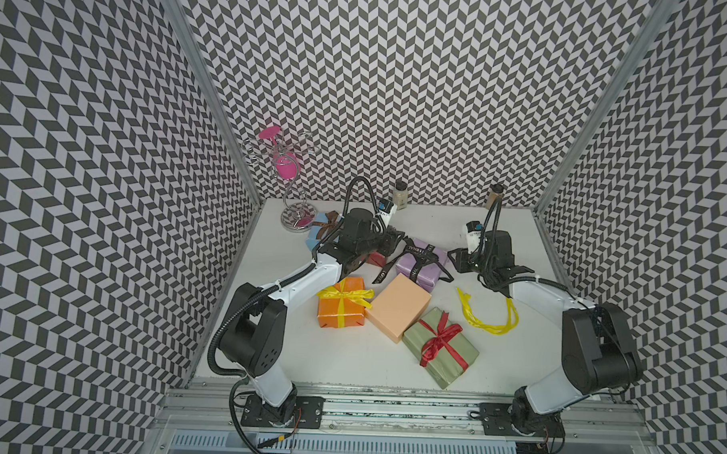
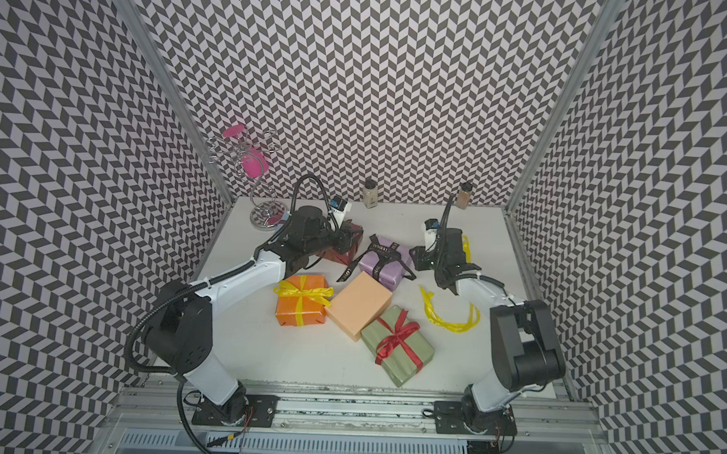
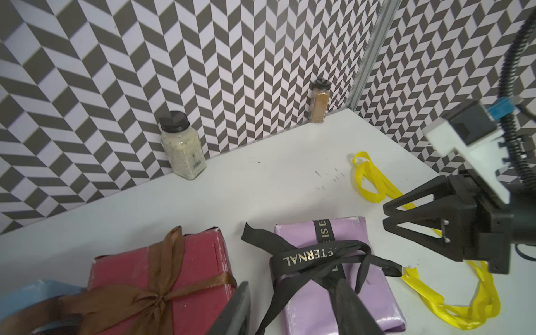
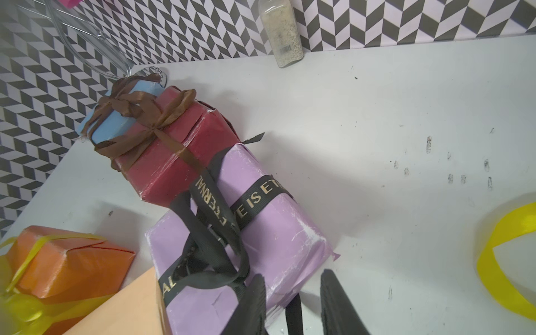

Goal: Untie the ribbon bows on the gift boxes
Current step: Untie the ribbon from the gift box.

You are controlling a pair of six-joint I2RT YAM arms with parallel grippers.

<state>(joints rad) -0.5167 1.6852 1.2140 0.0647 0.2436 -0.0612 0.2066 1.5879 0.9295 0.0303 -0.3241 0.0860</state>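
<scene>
The lilac box [image 1: 425, 265] carries a loosened black lettered ribbon [image 3: 307, 255]. My left gripper [image 3: 294, 310] is open over the gap between this box and the dark red box [image 3: 197, 261], with one black tail running between its fingers. My right gripper [image 4: 295, 304] stands open at the lilac box's [image 4: 275, 240] other end, and another black tail [image 4: 293, 313] hangs between its fingers. Brown bows sit on the dark red box and the light blue box [image 4: 116, 121]. The orange box [image 1: 340, 306] has a yellow bow and the olive box [image 1: 441, 347] a red one. The peach box [image 1: 398, 306] is bare.
A loose yellow ribbon [image 1: 491, 320] lies on the white table under the right arm. Two spice jars [image 1: 399, 194] [image 1: 495, 195] stand at the back wall. A wire stand with a pink glass [image 1: 287, 167] is in the back left corner beside the blue box.
</scene>
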